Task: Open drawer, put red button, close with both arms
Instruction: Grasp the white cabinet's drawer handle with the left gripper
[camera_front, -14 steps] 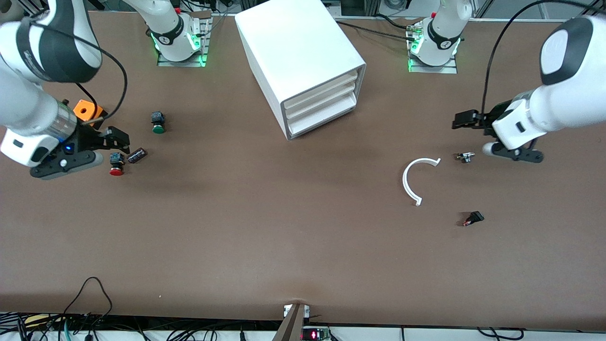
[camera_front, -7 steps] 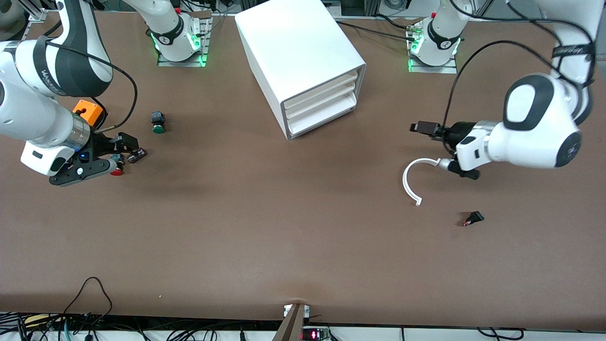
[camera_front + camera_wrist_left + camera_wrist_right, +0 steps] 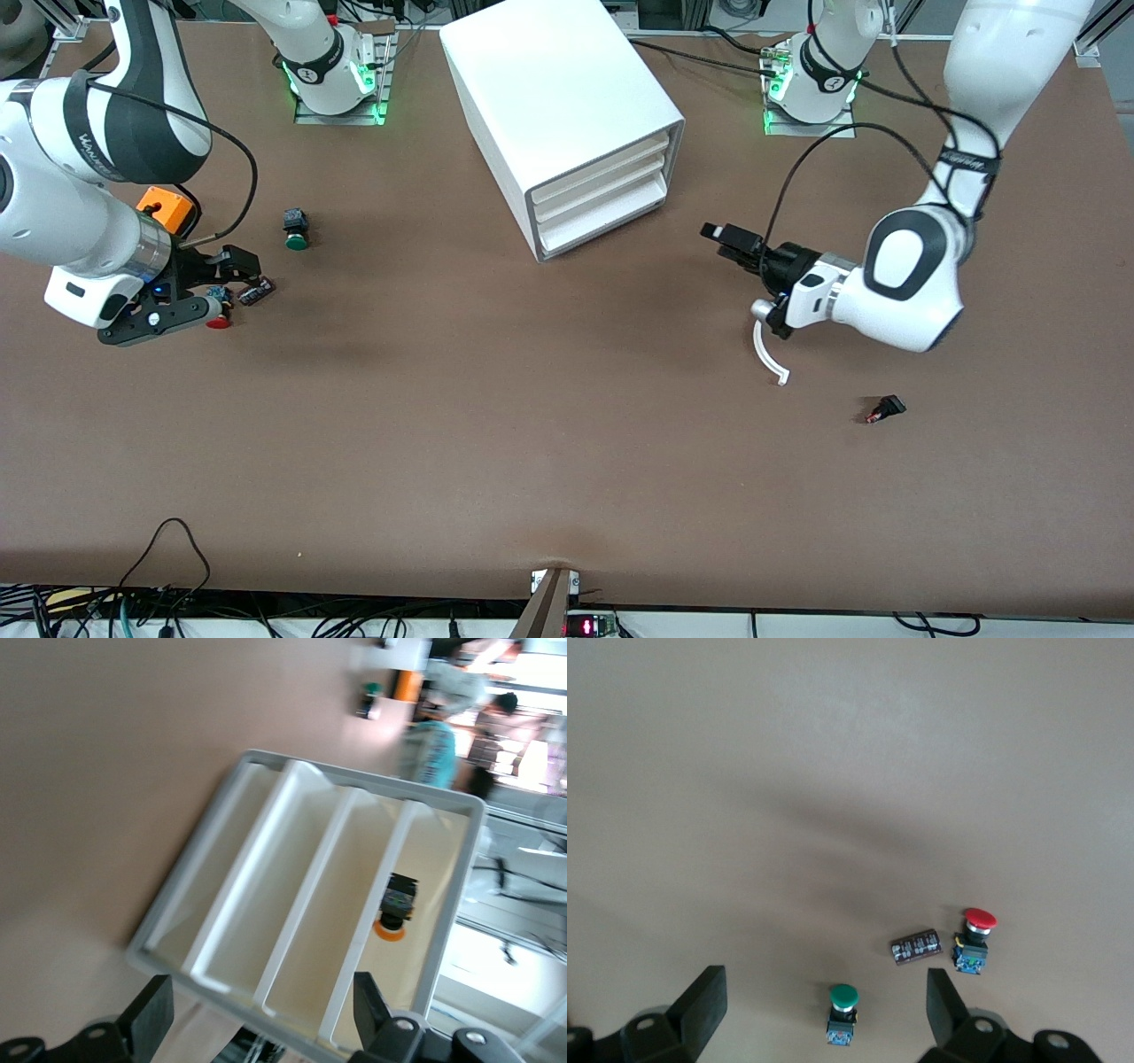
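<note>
While the drawer is sitting flush in the cabinet, the left gripper is hanging over bare table facing the cabinet front, fingers spread (nothing between them). The right gripper, also spread, is hovering over the red button, which is lying just beside a dark cylinder. The left should be lining up squarely on the middle drawer's lip.
</note>
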Controlling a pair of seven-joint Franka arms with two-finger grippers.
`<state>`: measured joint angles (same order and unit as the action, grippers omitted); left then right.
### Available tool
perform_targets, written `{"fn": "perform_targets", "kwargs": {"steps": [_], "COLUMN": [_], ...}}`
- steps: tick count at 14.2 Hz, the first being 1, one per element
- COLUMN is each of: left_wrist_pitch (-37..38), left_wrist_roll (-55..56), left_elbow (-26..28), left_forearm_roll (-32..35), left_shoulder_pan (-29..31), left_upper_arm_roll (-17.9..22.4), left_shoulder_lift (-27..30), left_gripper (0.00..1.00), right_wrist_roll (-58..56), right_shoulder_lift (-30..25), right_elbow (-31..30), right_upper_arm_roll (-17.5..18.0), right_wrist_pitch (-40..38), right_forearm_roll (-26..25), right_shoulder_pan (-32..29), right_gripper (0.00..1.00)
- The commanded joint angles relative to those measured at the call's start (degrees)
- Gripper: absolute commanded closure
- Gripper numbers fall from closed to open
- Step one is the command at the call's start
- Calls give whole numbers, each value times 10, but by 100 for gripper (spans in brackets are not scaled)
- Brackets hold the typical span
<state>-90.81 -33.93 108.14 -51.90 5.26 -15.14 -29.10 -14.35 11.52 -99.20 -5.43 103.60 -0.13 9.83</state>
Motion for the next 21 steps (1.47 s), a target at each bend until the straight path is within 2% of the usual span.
{"fn": "perform_targets", "kwargs": {"steps": [1,3,7,9,11,14,17,19,21], "left_wrist_pitch": [-2,-6,-36,-38,-38,-38,-38,-39,-39], "left_wrist_roll": [-100,-155,-225,-278,-281,-281,-279,-281,-282], "left_elbow": [31,40,63,60,63,67,74,75,81], "left_forearm_roll": [-72,-106,-174,-205,-218,-248,-273,-275,-279], "left_shoulder_pan": [-12,-33,-96,-118,-129,-151,-161,-162,-163], "left_upper_arm_roll": [-2,-3,-5,-5,-5,-5,-11,-13,-14], "left_shoulder_lift": [-21,-35,-60,-91,-94,-94,-94,-96,-96], "left_gripper": [27,38,47,48,48,49,53,54,58], "right_wrist_roll": [-1,2,3,-1,-34,-129,-200,-202,-202], "right_shoulder_lift": [-25,-43,-97,-114,-116,-85,-26,5,26], "right_elbow": [-47,-86,-198,-244,-266,-274,-275,-278,-278], "right_upper_arm_roll": [0,-3,-5,-19,-40,-96,-149,-163,-163], "right_wrist_pitch": [-1,6,76,114,146,207,286,323,339], "right_forearm_roll": [0,3,3,0,-4,-6,-5,-1,0], "right_shoulder_pan": [-1,-1,-2,-2,-2,-2,-2,-2,-13], "right_gripper": [0,0,0,0,0,0,0,0,0]}}
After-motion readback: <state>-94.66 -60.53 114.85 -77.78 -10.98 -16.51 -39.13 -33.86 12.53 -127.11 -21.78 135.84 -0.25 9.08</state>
